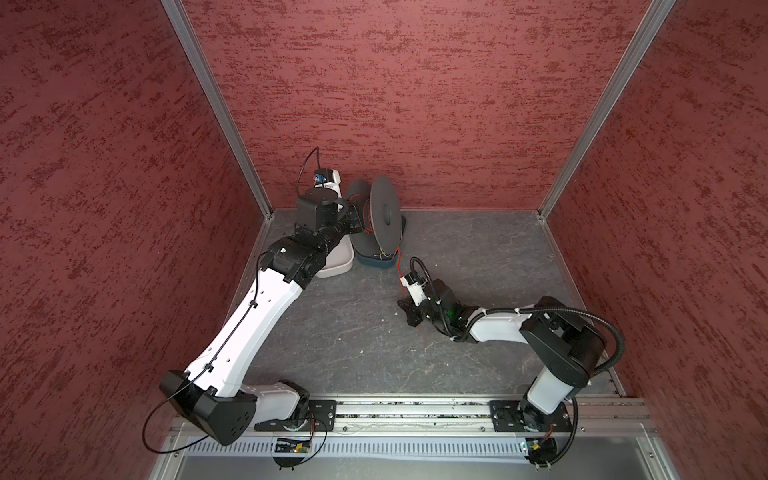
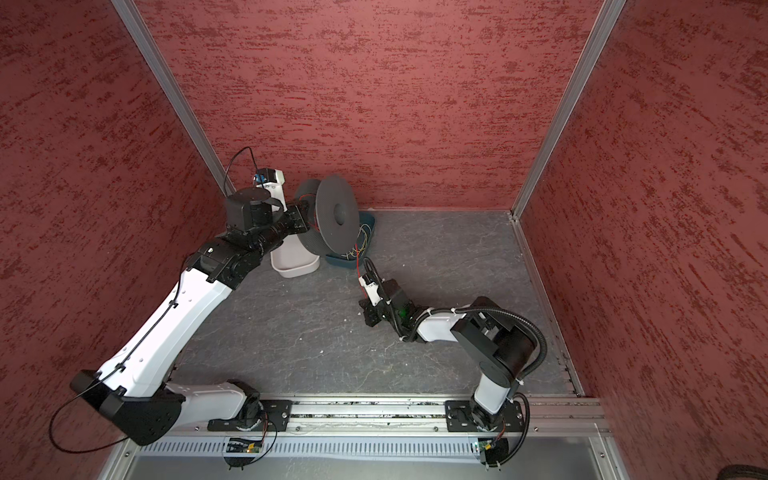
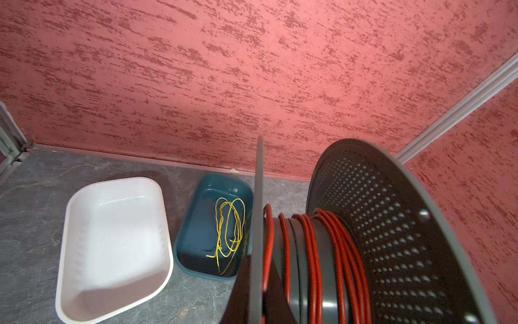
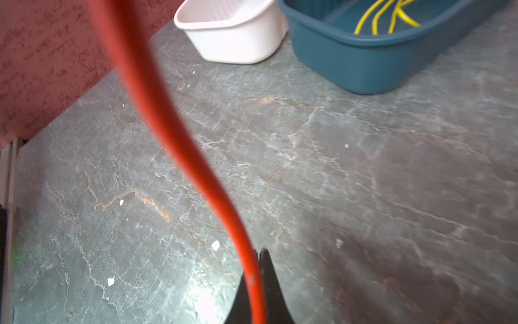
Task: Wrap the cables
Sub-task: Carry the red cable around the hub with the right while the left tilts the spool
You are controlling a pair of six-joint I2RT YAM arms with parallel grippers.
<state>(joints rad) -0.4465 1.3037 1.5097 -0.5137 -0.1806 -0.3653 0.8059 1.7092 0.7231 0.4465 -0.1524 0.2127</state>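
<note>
A dark grey spool (image 1: 384, 212) (image 2: 336, 216) stands on edge at the back wall, lifted over the trays. My left gripper (image 1: 356, 217) (image 3: 258, 304) is shut on its thin flange, with a dark finger on each side. Several turns of red cable (image 3: 314, 252) lie round the hub, next to the perforated flange (image 3: 392, 238). A loose length of the cable (image 1: 400, 266) (image 2: 357, 266) hangs from the spool down to my right gripper (image 1: 405, 309) (image 2: 370, 311) (image 4: 258, 269). That gripper is shut on the cable (image 4: 168, 134) low over the floor.
A white tray (image 1: 336, 270) (image 3: 112, 179) (image 4: 232, 45) and a blue tray (image 1: 376, 261) (image 3: 193, 224) (image 4: 364, 61) sit side by side under the spool. Thin yellow wires (image 3: 229, 224) lie in the blue one. Red walls close three sides.
</note>
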